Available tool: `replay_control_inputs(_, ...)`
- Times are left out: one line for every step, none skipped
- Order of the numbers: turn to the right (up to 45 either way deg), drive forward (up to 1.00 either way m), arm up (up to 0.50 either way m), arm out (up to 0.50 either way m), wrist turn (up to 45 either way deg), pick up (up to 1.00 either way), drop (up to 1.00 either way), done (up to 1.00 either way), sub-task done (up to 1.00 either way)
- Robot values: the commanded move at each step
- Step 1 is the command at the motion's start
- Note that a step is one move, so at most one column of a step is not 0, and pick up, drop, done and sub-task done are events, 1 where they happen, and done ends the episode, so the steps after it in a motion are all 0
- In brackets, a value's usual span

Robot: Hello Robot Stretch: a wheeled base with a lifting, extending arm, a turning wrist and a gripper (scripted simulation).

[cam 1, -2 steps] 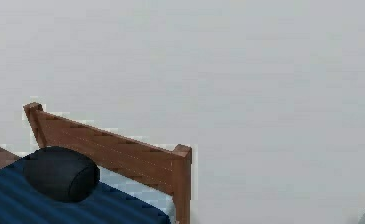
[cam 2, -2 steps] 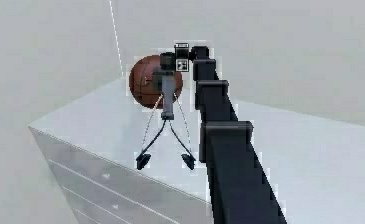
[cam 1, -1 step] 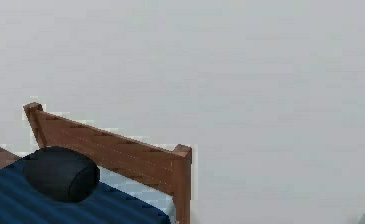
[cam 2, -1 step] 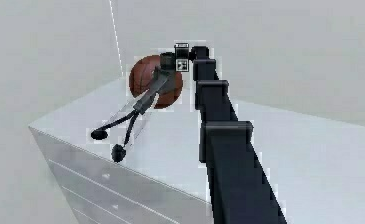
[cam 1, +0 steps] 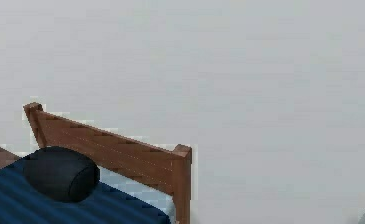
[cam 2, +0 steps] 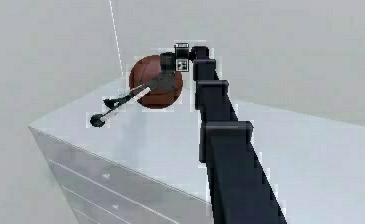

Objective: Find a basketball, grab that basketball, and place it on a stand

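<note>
Arm (cam 2: 225,140) is reaching across a white drawer unit (cam 2: 110,170), its gripper (cam 2: 102,115) lying at the reddish-brown basketball (cam 2: 158,85), probably for placing there; whether it is holding the ball cannot be told.

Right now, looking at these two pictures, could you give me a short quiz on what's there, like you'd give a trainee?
1. True or false: the bed frame in the forward view is metal.
2. In the arm side view, the chest of drawers is: A white, B black, C red.
3. Can you tell whether the gripper holds the basketball?
Key: 1 false, it is wood. 2 A. 3 No: the ball shows at the gripper, close above the drawer top, so it cannot be told.
</note>
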Motion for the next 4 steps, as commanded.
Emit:
replay_control_inputs(0.0, 0.0, 0.0, 0.0, 45.0, 0.0, 0.0, 0.0, 0.0)
replay_control_inputs(0.0, 0.0, 0.0, 0.0, 21.0, 0.0, 0.0, 0.0, 0.0)
replay_control_inputs(0.0, 0.0, 0.0, 0.0, 0.0, 1.0, 0.0, 0.0, 0.0)
replay_control_inputs(0.0, 0.0, 0.0, 0.0, -45.0, 0.0, 0.0, 0.0, 0.0)
